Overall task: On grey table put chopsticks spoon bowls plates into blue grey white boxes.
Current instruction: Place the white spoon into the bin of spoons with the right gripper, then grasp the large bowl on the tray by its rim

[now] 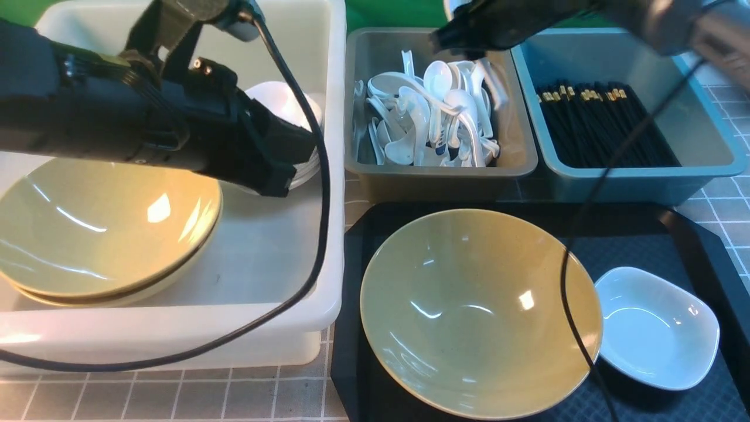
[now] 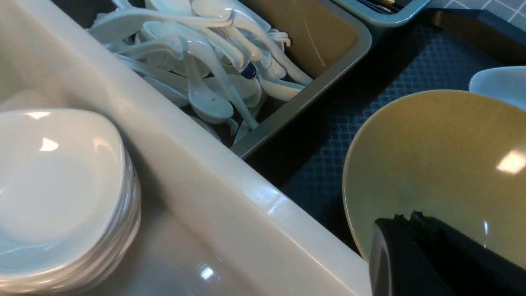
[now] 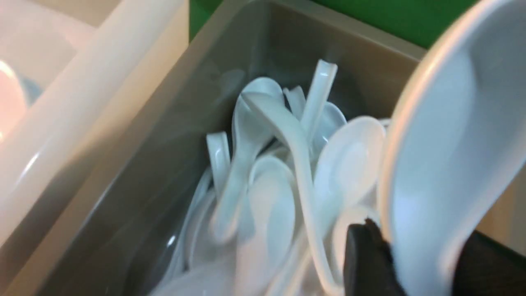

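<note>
My right gripper hovers over the grey box, which holds several white spoons. In the right wrist view the gripper is partly open and opening, with a white spoon at its fingers above the pile. My left gripper is shut and empty over the white box, beside a stack of white dishes; in its wrist view its fingertips show against the yellow bowl. The yellow bowl and a small white dish sit on the black tray.
Stacked yellow bowls lie in the white box at the left. The blue box at the back right holds black chopsticks. Black cables hang from both arms across the white box and the tray. The grey table has a grid pattern.
</note>
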